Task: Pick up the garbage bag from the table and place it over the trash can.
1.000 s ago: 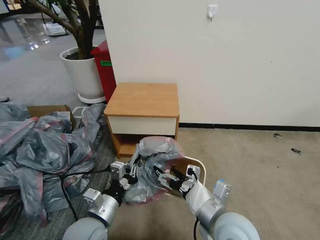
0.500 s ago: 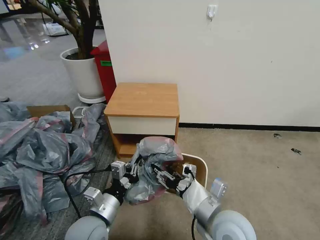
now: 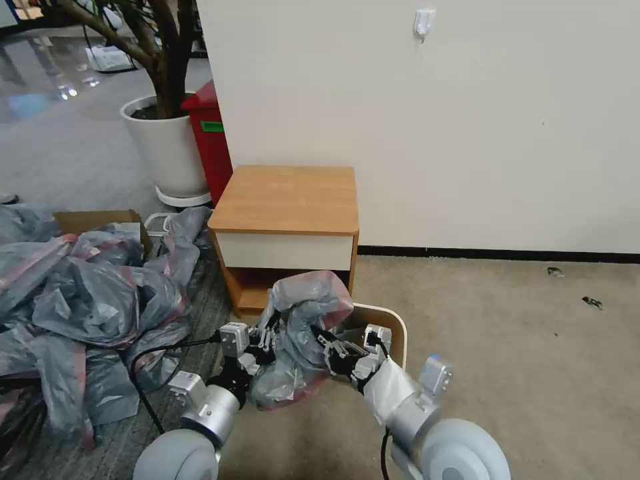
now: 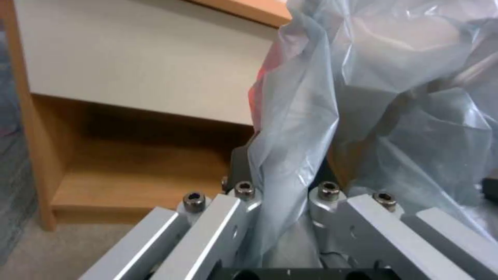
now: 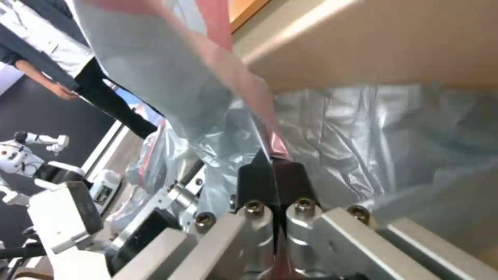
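Two grippers hold the garbage bag between them, low in front of the table and just over the near-left part of the trash can. The left gripper is clenched on a gathered fold of grey plastic on the bag's left side, and the right gripper pinches the pinkish-red rim band with its black fingertips pressed together. The bin's open mouth lies to the right of the bag and a little farther from the robot, so I judge that the right gripper, being nearer to the uncovered rim, must carry its edge across that way.
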### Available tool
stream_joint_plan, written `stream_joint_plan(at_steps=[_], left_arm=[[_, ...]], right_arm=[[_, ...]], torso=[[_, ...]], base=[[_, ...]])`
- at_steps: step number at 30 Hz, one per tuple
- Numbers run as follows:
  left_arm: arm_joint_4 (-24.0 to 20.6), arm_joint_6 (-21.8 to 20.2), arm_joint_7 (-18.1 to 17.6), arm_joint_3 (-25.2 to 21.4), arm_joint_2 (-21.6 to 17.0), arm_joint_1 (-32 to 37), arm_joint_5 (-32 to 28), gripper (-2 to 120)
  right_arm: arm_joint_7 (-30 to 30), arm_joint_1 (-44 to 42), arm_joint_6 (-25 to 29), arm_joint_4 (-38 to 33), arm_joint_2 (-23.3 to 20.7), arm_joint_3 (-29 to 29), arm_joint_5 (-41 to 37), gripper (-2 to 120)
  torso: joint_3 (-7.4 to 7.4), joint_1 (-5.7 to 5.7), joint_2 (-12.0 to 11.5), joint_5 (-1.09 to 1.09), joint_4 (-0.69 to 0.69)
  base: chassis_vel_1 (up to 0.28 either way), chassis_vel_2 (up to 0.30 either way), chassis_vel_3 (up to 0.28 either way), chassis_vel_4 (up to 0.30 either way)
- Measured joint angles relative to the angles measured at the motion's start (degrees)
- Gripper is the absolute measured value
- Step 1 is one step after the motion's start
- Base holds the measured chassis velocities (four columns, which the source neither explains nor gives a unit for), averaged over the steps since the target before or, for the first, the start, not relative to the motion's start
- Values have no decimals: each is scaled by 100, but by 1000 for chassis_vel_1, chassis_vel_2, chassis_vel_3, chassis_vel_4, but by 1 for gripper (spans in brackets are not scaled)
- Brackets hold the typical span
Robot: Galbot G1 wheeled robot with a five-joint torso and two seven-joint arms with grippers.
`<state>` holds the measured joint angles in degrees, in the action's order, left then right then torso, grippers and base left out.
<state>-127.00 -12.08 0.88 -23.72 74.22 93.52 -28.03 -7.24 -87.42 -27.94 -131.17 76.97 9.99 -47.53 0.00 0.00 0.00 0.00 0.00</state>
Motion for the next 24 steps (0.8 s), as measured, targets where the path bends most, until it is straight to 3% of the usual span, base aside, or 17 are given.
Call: stream_joint_plan(at_steps=[14,18,24], left_arm=[[63,-359,-980,-77,-33,-62,-54,6],[-8,-440,-1274,-146,-33,-52,-453,6],[-94,-545,-1414,-227,-32,-61,-877,6]], right_arm=[[-23,-120,-18,-479,-241,468,-286,0],[-106,-99,-47,-506,-358,967,-563,0],[-212,-105,-150,-544,-455,1415,-889,0]], torso=[[0,0,0,0,0],[0,0,0,0,0],[0,0,0,1,0]], base=[[0,0,0,0],[0,0,0,0],[0,0,0,0]])
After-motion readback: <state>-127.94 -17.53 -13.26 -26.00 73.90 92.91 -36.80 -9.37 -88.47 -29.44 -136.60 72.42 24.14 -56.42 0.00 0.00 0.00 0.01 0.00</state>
